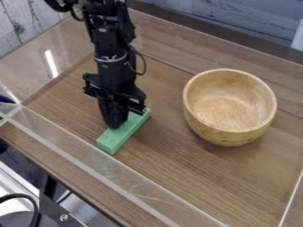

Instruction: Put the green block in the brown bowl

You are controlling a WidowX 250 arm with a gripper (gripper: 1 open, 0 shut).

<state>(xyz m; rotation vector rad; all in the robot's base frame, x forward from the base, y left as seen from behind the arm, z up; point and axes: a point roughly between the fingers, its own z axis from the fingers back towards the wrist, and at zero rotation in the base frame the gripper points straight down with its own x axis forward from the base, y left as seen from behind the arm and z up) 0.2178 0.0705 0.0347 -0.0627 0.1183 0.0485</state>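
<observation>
The green block [119, 139] lies flat on the wooden table, left of centre, with its long side running diagonally. My gripper [117, 124] points straight down onto the block's middle. Its black fingers are drawn together with nothing between them, against the block, which still rests on the table. The fingers hide the block's middle. The brown bowl [228, 133] stands upright and has nothing in it, to the right of the gripper and about a bowl's width away.
A clear plastic wall [71, 160] runs along the table's front-left edge, close to the block. Bare wooden tabletop [201, 182] lies between the block and the bowl and in front of the bowl.
</observation>
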